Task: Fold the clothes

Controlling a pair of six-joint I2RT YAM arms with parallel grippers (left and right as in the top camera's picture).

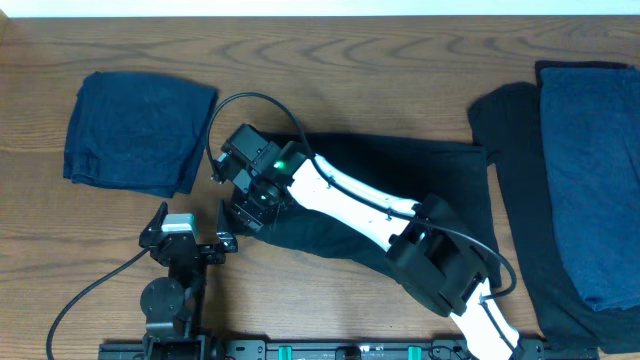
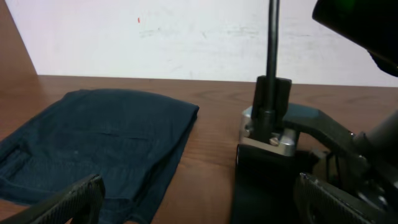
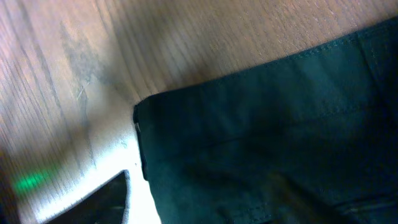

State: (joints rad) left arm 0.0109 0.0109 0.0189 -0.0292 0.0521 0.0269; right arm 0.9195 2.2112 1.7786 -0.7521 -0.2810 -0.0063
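A black garment (image 1: pixel 400 165) lies spread across the middle of the table, and my right arm reaches over it. My right gripper (image 1: pixel 243 205) hovers low over its left corner (image 3: pixel 186 137), which rests flat on the wood. One finger (image 3: pixel 99 199) shows wide to the left and nothing is pinched, so the jaws stand open. A folded navy garment (image 1: pixel 135 130) sits at the back left, also in the left wrist view (image 2: pixel 99 143). My left gripper (image 1: pixel 185 228) is open near the front edge, with bare wood between its fingers (image 2: pixel 74 199).
At the right edge a folded navy garment (image 1: pixel 595 170) lies on top of another black garment (image 1: pixel 510 180). A black cable (image 1: pixel 250 100) loops above the right gripper. The left arm's base (image 1: pixel 165 300) stands at the front edge.
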